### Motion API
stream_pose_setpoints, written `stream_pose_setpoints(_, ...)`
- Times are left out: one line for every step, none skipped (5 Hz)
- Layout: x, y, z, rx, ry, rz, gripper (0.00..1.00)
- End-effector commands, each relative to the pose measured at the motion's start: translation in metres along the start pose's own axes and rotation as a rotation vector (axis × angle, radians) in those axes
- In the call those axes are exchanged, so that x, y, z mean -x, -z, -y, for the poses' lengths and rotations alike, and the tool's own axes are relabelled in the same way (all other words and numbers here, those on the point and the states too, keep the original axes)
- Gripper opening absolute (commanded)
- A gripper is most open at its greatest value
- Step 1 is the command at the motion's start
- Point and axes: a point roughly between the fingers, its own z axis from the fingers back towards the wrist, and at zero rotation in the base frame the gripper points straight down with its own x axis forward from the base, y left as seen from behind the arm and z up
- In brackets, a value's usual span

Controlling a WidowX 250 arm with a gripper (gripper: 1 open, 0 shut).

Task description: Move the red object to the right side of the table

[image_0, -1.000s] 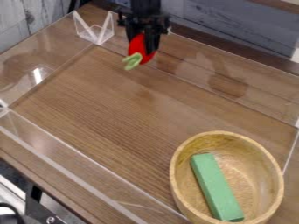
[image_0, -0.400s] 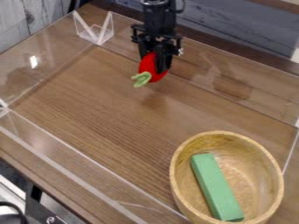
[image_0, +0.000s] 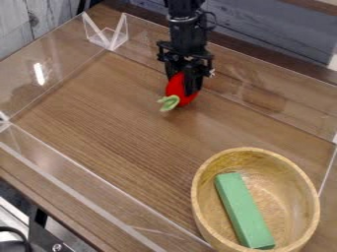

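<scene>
Shifted a little down and right since the earlier frame, the red fruit (image_0: 182, 89) is at upper centre, pinched in the gripper (image_0: 182, 71) above the brown wood-grain table (image_0: 118, 118). Clear walls (image_0: 27, 92) edge it at left; grey boards (image_0: 283, 25) fill the upper right, and a round bowl (image_0: 208, 204) sits lower right.

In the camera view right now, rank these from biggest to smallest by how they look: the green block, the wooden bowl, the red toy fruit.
1. Wooden bowl
2. Green block
3. Red toy fruit, partly covered by the tool
</scene>
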Motion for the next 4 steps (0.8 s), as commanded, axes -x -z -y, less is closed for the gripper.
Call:
stream_pose_setpoints(-0.0021, -0.0294, 0.0059, -0.012, 0.008, 0.084, 0.00)
stream_pose_setpoints(-0.0001, -0.0371, 0.0077, -0.005, 0.001, 0.104, 0.00)
stream_pose_setpoints(-0.0043, -0.0386, 0.0062, 0.002, 0.005, 0.119, 0.00)
stream_pose_setpoints(-0.0088, -0.0336, 0.0064, 0.009, 0.011, 0.123, 0.00)
